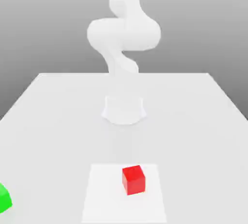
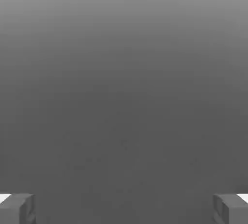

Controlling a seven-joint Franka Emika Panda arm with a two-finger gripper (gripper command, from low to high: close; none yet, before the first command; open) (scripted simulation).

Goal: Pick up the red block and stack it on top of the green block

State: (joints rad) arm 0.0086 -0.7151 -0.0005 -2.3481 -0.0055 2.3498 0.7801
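1. Grey backdrop shades off behind a pale tabletop [image 1: 63,121].
2. On it, the red block [image 1: 133,180] sits on a white square [image 1: 101,203], turned slightly askew; it looks rigid, light and not fragile, its flat faces unlikely to slip. Opposite upright sides, around mid-height, seem the best hold.
3. Well apart, at the exterior view's left edge, lies the green block [image 1: 4,199], partly cut off.
4. Behind stands the white arm [image 1: 124,34]; its gripper [image 2: 124,209] is wide open, holding nothing.
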